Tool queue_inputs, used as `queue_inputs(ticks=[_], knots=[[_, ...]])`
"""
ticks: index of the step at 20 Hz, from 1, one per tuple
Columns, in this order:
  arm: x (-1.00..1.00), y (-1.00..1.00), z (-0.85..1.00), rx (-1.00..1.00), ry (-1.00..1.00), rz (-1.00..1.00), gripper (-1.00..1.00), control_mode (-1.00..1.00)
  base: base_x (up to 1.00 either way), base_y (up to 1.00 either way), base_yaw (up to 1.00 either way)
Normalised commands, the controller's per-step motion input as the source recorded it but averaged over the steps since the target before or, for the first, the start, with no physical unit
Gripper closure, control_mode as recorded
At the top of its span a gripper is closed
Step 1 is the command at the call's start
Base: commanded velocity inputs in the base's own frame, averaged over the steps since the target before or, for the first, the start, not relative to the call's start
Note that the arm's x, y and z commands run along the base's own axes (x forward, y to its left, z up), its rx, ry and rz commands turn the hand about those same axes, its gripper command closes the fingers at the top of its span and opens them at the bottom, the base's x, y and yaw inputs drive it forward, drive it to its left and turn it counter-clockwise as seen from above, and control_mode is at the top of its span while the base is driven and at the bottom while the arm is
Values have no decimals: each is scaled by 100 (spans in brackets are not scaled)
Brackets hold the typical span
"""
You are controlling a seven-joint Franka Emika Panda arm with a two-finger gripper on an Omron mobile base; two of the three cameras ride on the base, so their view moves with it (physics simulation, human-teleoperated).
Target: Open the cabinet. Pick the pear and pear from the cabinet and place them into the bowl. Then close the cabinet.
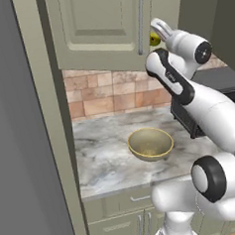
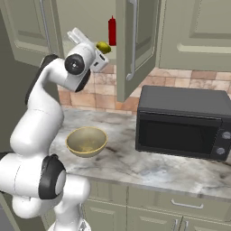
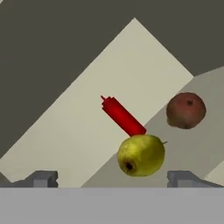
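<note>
The gripper (image 3: pixel 112 178) is opened wide and holds nothing. In the hand view its two grey fingertips (image 3: pixel 41 178) stand far apart at the bottom edge, and a yellow-green pear (image 3: pixel 141 155) lies between them, a little toward 1 o'clock from their middle, not touching either tip. Behind this pear, toward 11 o'clock, a red squeeze bottle (image 3: pixel 122 116) stands on the cabinet shelf (image 3: pixel 192 144). A reddish-brown rounded fruit (image 3: pixel 186 110) rests on the same shelf, at 2 o'clock from the pear and apart from it.

In the right base view the sage-green wall cabinet has its right door (image 2: pixel 135 45) swung open, with the slim bar handle on it. The pear (image 2: pixel 103 47) is seen just beside the hand, at 3 o'clock of it, and the red bottle (image 2: pixel 112 30) is at 1 o'clock from the pear. In the left base view the left door (image 1: pixel 100 26) is open and the pear (image 1: pixel 155 39) appears at its lower right corner.

The golden-tan bowl (image 2: pixel 86 141) sits empty on the marble counter (image 2: pixel 126 162), at 9 o'clock from the black microwave (image 2: pixel 182 122) and well apart from it.
</note>
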Motion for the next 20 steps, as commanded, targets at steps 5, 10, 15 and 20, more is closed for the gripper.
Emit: queue_inputs(ticks=[5, 10, 15, 20], knots=[[5, -3, 0, 0, 16, 28, -100, -100, 0, 0, 0], [0, -11, -2, 0, 12, 32, -100, -100, 0, 0, 0], [1, 0, 0, 3, 0, 4, -100, -100, 0, 0, 0], [28, 5, -4, 0, 0, 1, -100, -100, 0, 0, 0]])
